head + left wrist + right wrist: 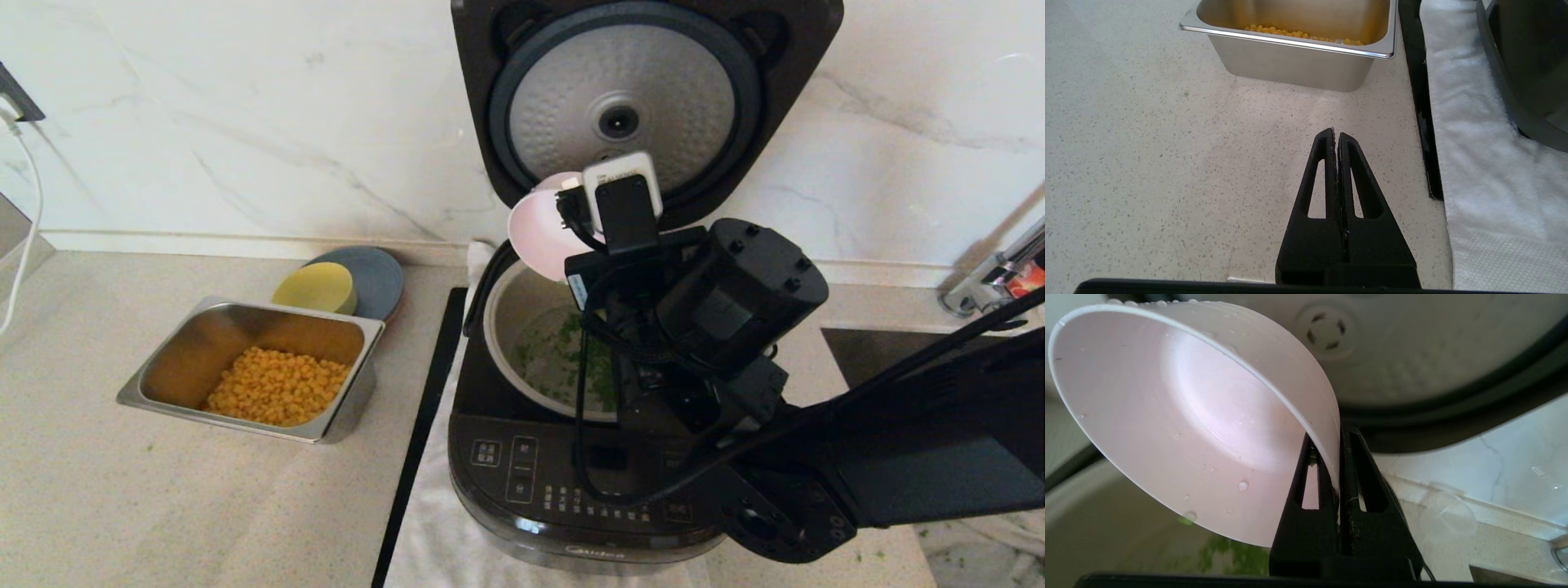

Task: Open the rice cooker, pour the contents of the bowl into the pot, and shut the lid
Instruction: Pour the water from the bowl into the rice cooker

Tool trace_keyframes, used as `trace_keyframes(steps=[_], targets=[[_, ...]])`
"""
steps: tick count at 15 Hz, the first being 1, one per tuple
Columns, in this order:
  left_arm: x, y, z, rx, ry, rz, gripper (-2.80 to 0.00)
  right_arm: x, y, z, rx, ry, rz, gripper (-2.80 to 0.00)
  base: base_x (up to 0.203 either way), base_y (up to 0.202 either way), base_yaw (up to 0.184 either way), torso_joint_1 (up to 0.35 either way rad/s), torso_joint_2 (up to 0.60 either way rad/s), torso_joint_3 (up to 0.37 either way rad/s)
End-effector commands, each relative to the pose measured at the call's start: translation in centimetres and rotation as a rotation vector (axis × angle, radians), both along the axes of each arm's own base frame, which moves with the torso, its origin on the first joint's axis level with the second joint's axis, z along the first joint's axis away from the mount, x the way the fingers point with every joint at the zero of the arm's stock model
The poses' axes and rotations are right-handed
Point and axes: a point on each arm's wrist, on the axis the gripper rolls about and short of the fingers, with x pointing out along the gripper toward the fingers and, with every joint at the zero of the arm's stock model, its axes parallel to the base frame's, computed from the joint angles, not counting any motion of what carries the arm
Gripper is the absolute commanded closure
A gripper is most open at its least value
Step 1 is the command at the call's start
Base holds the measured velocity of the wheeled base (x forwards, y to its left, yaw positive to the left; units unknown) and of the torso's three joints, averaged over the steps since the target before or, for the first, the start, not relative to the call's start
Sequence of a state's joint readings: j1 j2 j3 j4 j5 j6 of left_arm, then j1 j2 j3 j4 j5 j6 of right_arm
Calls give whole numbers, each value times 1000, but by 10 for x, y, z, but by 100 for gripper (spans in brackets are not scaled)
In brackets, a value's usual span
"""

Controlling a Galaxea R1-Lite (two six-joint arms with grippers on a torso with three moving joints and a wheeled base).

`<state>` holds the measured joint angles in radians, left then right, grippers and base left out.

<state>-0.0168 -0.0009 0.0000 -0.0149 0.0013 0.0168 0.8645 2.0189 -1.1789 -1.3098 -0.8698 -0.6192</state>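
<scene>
The black rice cooker [522, 482] stands open, its lid [645, 90] raised with the dimpled silver disc [1412, 351] facing out. My right gripper [1336, 435] is shut on the rim of the pale pink bowl [1180, 416], which is tipped on its side above the pot [510, 314]. The bowl [539, 229] looks empty, with only water drops inside. Chopped green contents [571, 355] lie in the pot, seen blurred as green contents [1229, 555] below the bowl. My left gripper [1336, 134] is shut and empty, low over the counter.
A steel tray [163, 384] of yellow corn kernels [277, 384] sits left of the cooker, with a yellow bowl [317, 287] on a grey plate [375, 278] behind it. A white cloth [1478, 155] lies under the cooker. A tap [992, 273] stands at right.
</scene>
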Motion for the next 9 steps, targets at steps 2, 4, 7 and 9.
trace_keyframes(steps=[2,4,7,9], targets=[[1,0,-2,0,7,0,0,-12,0,-7,-25,20,19,0,0,0,0,0,0,0],[1,0,-2,0,7,0,0,-8,-1,8,17,-14,8,0,0,0,0,0,0,0],[1,0,-2,0,7,0,0,-20,4,-3,-18,14,40,0,0,0,0,0,0,0],[1,0,-2,0,7,0,0,-18,2,10,12,-10,31,0,0,0,0,0,0,0]])
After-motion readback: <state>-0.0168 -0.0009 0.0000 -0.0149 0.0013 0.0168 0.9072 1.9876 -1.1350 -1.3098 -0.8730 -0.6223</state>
